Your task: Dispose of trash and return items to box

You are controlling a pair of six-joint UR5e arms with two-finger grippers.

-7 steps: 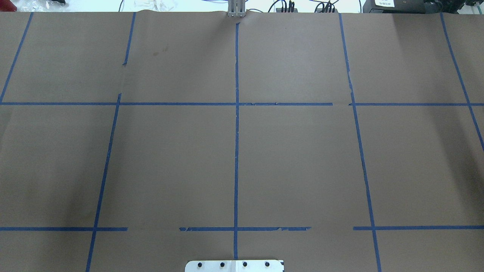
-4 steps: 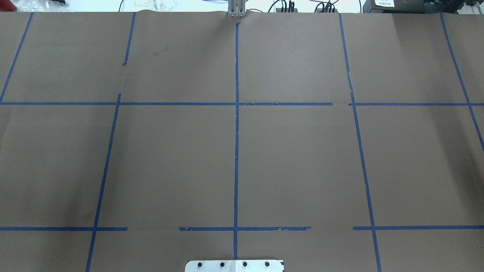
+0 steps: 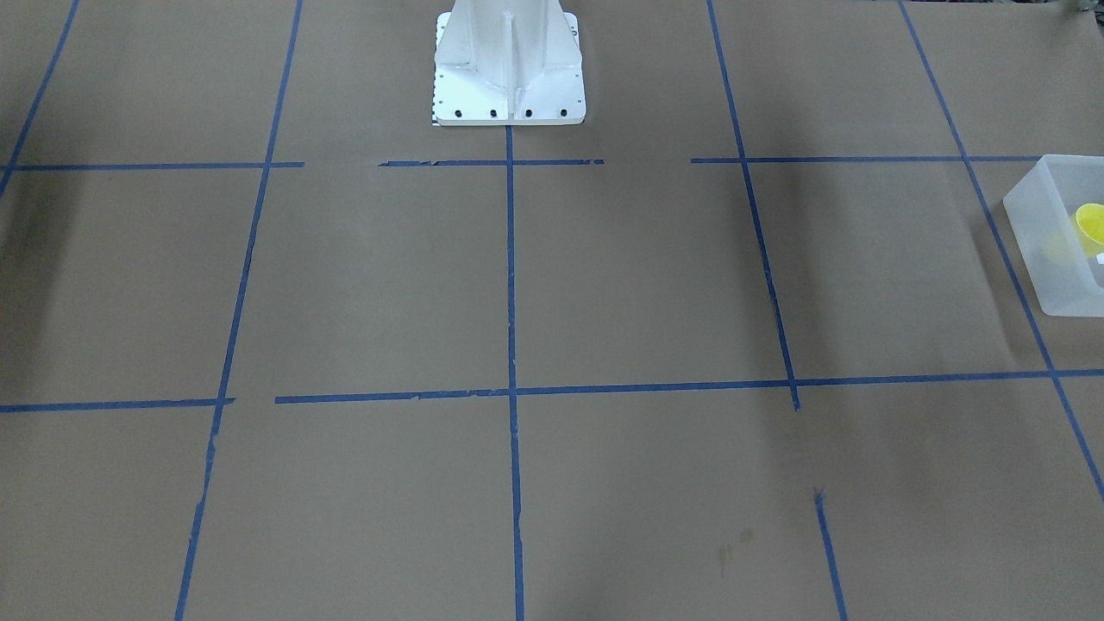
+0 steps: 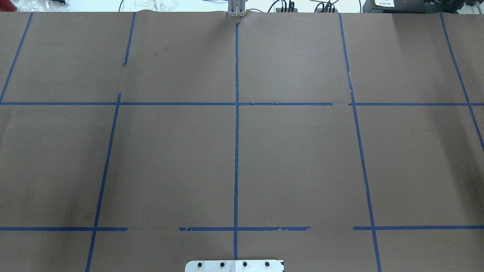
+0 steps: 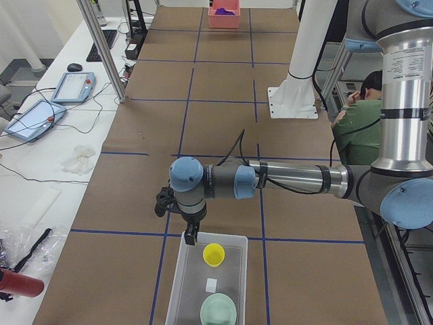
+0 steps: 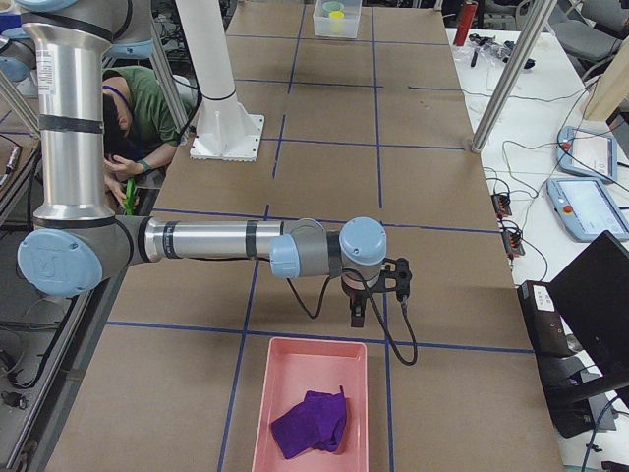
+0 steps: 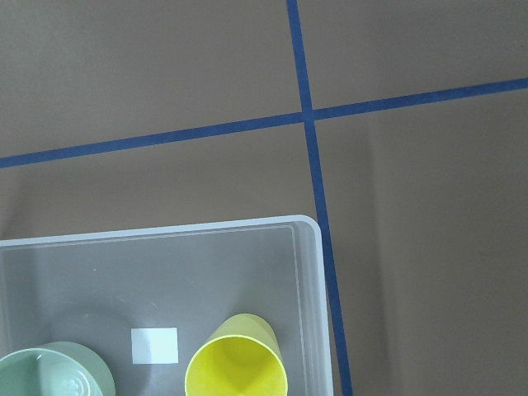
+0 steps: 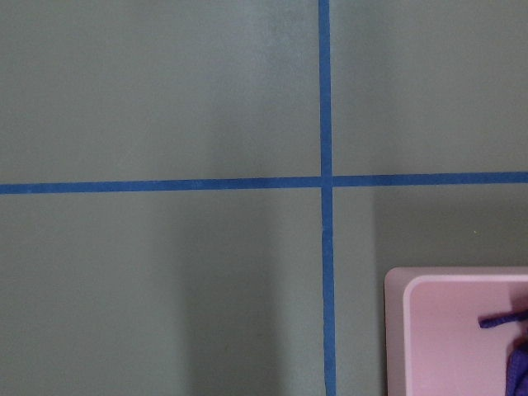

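The frosted white box (image 5: 177,287) stands on the brown table at its left end. The yellow cup (image 5: 214,254) and the mint-green bowl (image 5: 218,311) stand upright inside it. The left wrist view looks down on the box's rim (image 7: 165,229), the cup (image 7: 237,368) and the bowl (image 7: 54,373). My left gripper (image 5: 191,237) hangs just above the box's far rim; I cannot tell if it is open or shut. My right gripper (image 6: 358,317) hangs above the table beside a pink tray (image 6: 260,393); its state cannot be told either.
The pink tray holds a purple cloth (image 6: 310,423) at the table's right end. The white robot pedestal (image 3: 509,69) stands at mid-table on the robot's side. A person in a green shirt (image 5: 355,122) sits behind it. Blue tape lines grid the brown paper.
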